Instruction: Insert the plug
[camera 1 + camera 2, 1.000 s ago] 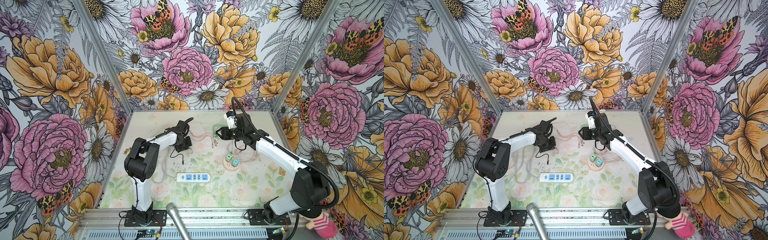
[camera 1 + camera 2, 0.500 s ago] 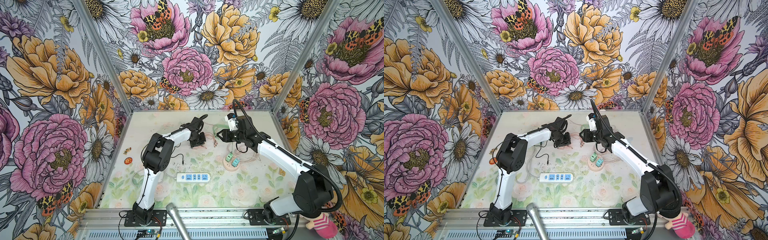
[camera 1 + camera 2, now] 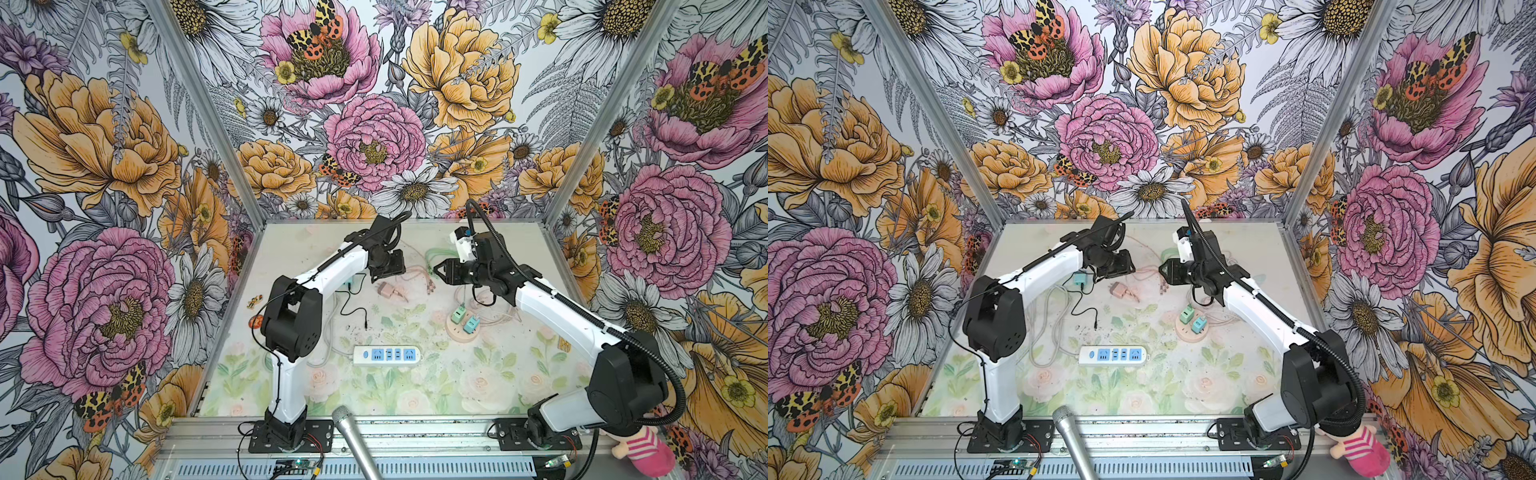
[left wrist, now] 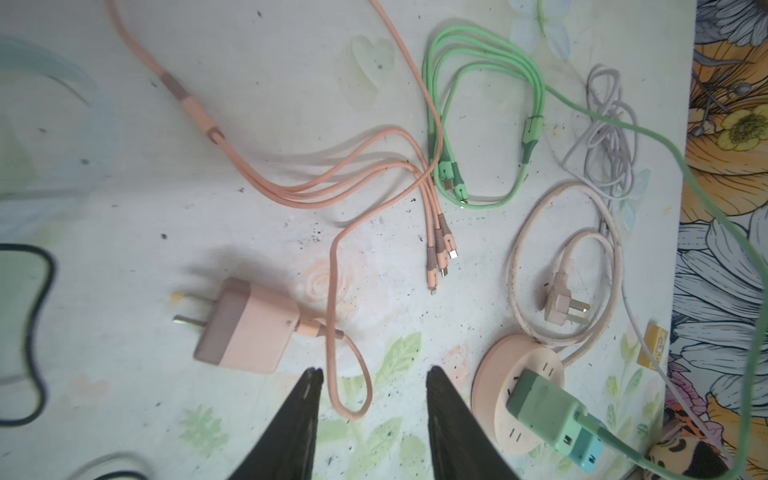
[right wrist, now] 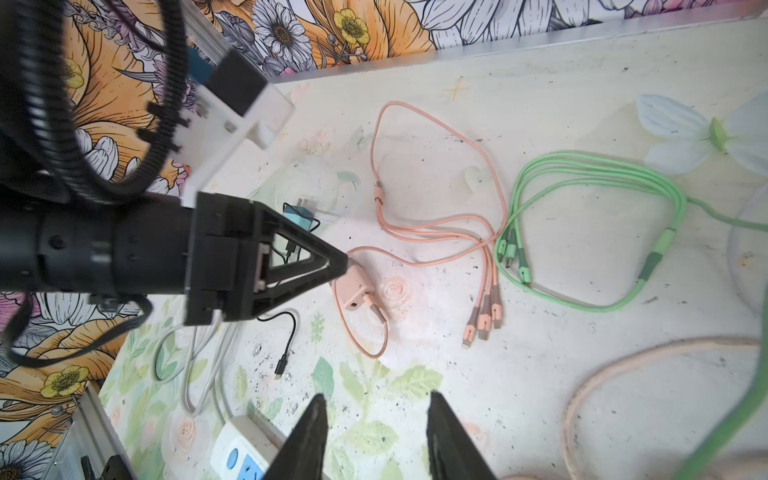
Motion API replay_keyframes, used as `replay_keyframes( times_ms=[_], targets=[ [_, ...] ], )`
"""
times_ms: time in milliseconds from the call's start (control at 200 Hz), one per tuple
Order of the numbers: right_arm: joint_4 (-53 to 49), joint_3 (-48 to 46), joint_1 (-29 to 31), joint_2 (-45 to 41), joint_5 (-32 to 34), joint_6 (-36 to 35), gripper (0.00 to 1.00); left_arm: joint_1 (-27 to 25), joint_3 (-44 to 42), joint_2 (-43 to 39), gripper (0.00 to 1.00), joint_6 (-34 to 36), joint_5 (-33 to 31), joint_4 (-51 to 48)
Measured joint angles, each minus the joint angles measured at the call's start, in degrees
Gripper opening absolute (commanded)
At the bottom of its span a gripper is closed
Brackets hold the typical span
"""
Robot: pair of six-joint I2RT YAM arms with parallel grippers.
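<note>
The pink plug (image 3: 388, 289) (image 3: 1121, 291) lies flat on the table at the back centre, its pink cable curling away from it. My left gripper (image 3: 388, 266) (image 3: 1121, 266) hovers just behind it, open and empty. In the left wrist view the plug (image 4: 249, 328) sits beside the left gripper (image 4: 372, 374), and a loop of its cable lies on the table between the fingers. My right gripper (image 3: 436, 269) (image 5: 376, 401) is open and empty, a little to the right of the plug (image 5: 353, 291). The white power strip (image 3: 386, 354) (image 3: 1113, 355) lies nearer the front.
A round pink socket (image 3: 461, 332) (image 4: 494, 374) holds two green adapters (image 3: 457, 314). A teal adapter (image 3: 1079, 278) with a black cable lies under the left arm. Green cables (image 4: 490, 120) and a pink three-pin plug (image 4: 563, 301) lie at the back right.
My left arm has swung right towards the back centre and its gripper has gone from shut to open. The right arm has barely moved.
</note>
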Motion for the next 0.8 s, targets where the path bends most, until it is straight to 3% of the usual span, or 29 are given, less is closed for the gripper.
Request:
replay_keyframes(
  times_ms=[120, 250, 515, 801],
  targets=[
    [0.52, 0.02, 0.02, 0.04, -0.59, 0.87, 0.41, 3.26, -2.69, -3.91, 0.39, 1.97, -2.91, -1.70],
    [1.33, 0.07, 0.72, 0.33, -0.81, 1.79, 0.41, 5.38, -3.04, -1.44, 0.35, 3.39, -6.05, -2.78],
    [1.75, 0.11, 2.67, 0.37, -0.79, 2.99, 0.41, 4.66, -0.09, 9.53, 0.36, 4.26, -7.50, -3.04],
    [1.92, 1.11, 3.98, 1.11, -0.74, 3.67, 0.41, 4.48, 1.25, 10.78, 0.36, 4.22, -7.50, -2.34]
  ],
)
